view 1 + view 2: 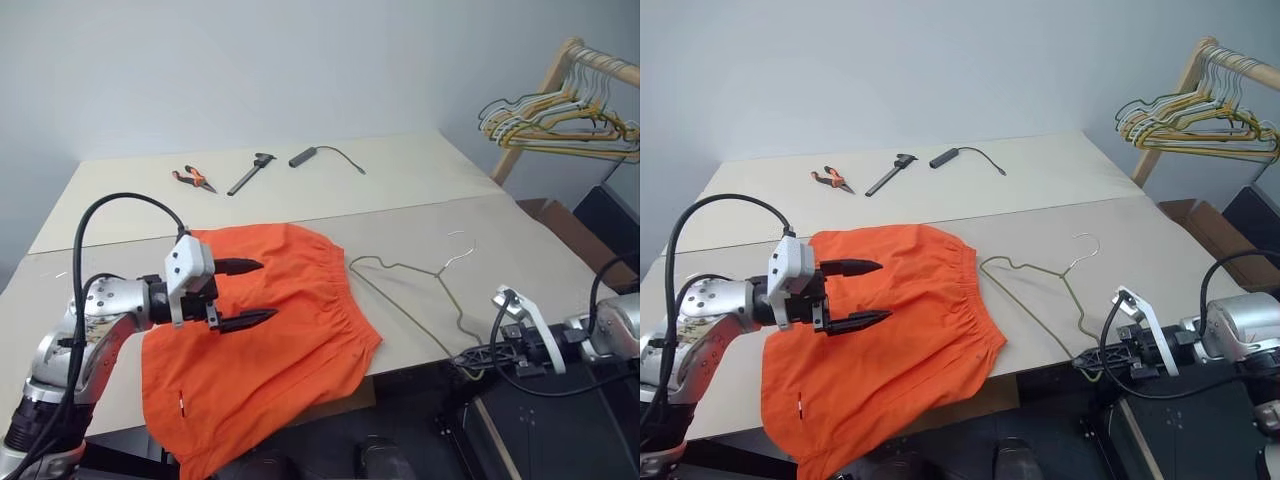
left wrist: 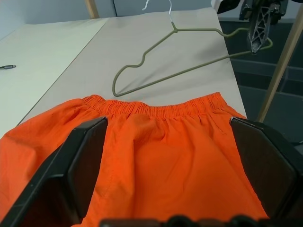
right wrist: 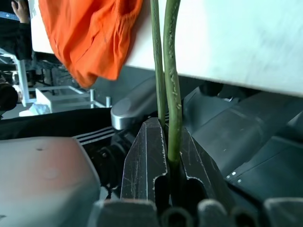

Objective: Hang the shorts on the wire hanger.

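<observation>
Shorts overhang table edge, hanger beside

shorts left of wire hanger, on table

- Bare beige tabletop is lying open between the bright orange fabric shorts and the thin grey-olive wire hanger.
- Orange-handled pliers, a black tool and a black corded rod are occupying the far side.
- A bunch of yellowish wire hangers is crowding the far right.
</observation>
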{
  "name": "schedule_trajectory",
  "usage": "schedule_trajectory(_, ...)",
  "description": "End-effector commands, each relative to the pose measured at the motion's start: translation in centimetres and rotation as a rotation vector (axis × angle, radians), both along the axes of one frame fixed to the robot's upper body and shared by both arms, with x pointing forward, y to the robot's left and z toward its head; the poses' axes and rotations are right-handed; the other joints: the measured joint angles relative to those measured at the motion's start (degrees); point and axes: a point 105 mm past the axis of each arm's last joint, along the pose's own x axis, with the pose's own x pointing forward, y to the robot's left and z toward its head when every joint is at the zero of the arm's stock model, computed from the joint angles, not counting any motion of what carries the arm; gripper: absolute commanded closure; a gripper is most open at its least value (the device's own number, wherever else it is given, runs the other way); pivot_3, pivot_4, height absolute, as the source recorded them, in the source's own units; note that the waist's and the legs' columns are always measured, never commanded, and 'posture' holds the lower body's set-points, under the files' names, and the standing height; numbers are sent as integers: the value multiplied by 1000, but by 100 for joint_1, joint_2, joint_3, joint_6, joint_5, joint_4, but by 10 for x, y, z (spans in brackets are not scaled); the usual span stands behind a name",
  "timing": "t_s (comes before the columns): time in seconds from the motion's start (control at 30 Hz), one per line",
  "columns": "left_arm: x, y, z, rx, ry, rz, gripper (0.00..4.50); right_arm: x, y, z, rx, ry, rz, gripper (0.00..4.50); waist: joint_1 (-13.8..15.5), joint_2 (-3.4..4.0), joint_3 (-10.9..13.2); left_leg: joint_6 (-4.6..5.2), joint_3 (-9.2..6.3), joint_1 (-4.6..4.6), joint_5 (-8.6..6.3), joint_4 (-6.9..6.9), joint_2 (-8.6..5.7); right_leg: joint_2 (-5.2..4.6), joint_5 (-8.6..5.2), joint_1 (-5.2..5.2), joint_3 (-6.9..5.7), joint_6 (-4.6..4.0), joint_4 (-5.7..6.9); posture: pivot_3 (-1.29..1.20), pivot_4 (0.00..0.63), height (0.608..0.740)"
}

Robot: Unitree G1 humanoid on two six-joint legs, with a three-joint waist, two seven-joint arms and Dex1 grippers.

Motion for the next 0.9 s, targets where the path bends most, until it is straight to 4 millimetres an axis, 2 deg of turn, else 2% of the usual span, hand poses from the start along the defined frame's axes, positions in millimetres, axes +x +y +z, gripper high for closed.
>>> schedule_trajectory(0.03, -4, -2, 14, -11, -58, -19, 10, 5, 7, 8, 39, -37, 31, 4500, 11, 0, 0, 0, -1, 0, 0, 2, 1, 2, 0, 2, -1, 0, 0, -160, 0, 740)
schedule_trajectory(0.6, -2, -5, 8, -15, -58, -2, 10, 13, 6, -1, 29, -18, -19, 4500, 19, 2, -1, 9, -1, -3, -6, 21, -2, -3, 3, 7, 1, 5, 1, -157, 0, 740)
schedule_trajectory(0.9, -3, -3, 6, -6, -61, 11, 10, 8, 20, 2, 73, 3, 55, 4500, 18, 3, -2, 10, -2, -2, -7, 21, -1, -2, 3, 8, 0, 5, 1, -139, 0, 740)
